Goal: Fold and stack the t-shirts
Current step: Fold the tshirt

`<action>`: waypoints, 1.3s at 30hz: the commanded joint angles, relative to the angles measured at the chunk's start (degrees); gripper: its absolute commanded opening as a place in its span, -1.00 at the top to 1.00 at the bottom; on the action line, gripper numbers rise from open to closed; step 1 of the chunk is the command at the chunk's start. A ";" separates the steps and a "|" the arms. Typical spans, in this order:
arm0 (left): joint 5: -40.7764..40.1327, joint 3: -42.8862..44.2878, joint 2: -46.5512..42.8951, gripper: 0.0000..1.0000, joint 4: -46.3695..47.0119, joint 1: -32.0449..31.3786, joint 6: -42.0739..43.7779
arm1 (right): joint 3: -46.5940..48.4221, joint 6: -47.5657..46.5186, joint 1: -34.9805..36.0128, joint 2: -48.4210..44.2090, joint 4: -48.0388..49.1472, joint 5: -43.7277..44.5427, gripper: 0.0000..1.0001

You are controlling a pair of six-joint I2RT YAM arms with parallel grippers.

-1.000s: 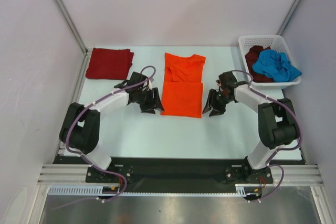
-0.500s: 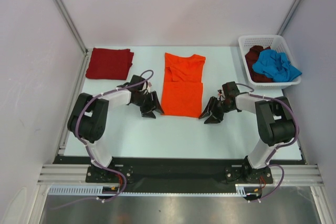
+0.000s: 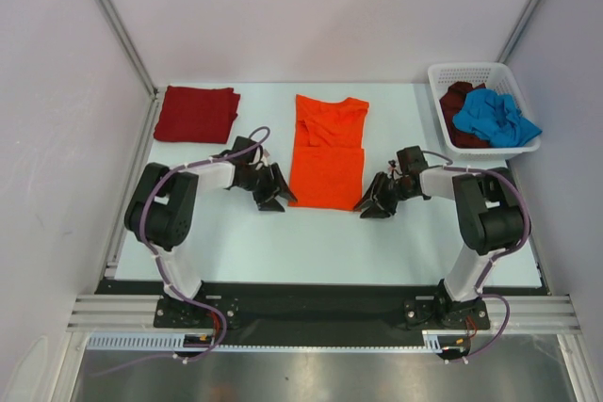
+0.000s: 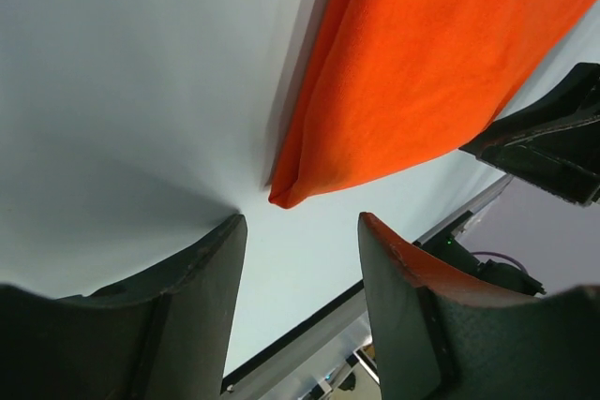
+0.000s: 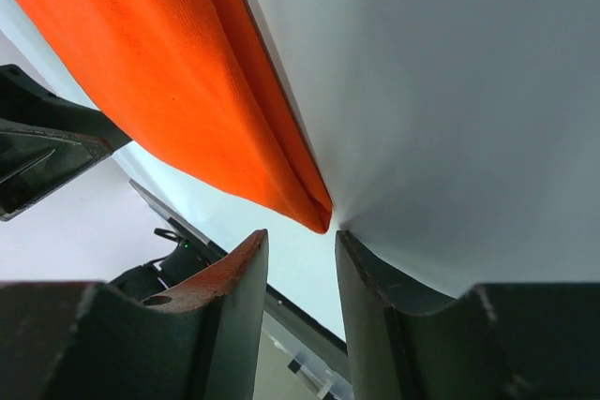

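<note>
Top external view shows the whole worktop (image 3: 311, 242). The orange t-shirt (image 3: 328, 162) lies flat in the middle. It is folded into a long strip, with its collar at the far end. A folded dark red t-shirt (image 3: 196, 113) lies well to the left of the orange one, toward the back. Off to the right of the orange one, at the back, stands a white basket (image 3: 471, 68). A blue t-shirt (image 3: 495, 118) and a dark maroon t-shirt (image 3: 459, 99) are bunched up inside it. The left tool (image 3: 274, 199) sits low at the near left corner of the orange t-shirt. The right tool (image 3: 371, 205) sits low at its near right corner.

The wrist views show what the top view cannot. In the left wrist view the two fingers are apart. The orange corner lies just past their tips, not pinched. In the right wrist view the fingers are also apart, with a smaller gap. The other orange corner lies on the worktop right at that gap. Neither tool holds anything.
</note>
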 commanded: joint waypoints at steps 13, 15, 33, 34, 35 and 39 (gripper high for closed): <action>-4.91 5.52 6.51 -0.12 -4.32 1.23 5.06 | 5.89 -9.57 -0.89 5.64 -6.98 13.48 0.18; -3.26 5.26 7.39 -0.11 -3.63 1.32 5.41 | 6.33 -9.75 -1.24 5.82 -7.78 13.21 0.18; -2.54 0.25 5.55 0.10 -1.43 1.32 4.97 | 1.94 -6.94 0.69 6.70 -3.30 10.40 0.21; -2.20 0.25 6.07 0.13 -1.25 1.23 4.63 | 2.03 -6.85 0.69 7.22 -2.86 10.14 0.22; -2.02 0.16 6.25 0.15 -0.82 1.32 4.45 | 2.03 -6.50 0.78 7.14 -2.94 10.05 0.24; -2.45 0.51 6.69 0.27 -0.37 1.32 4.62 | 2.20 -6.41 0.69 7.05 -2.86 11.10 0.31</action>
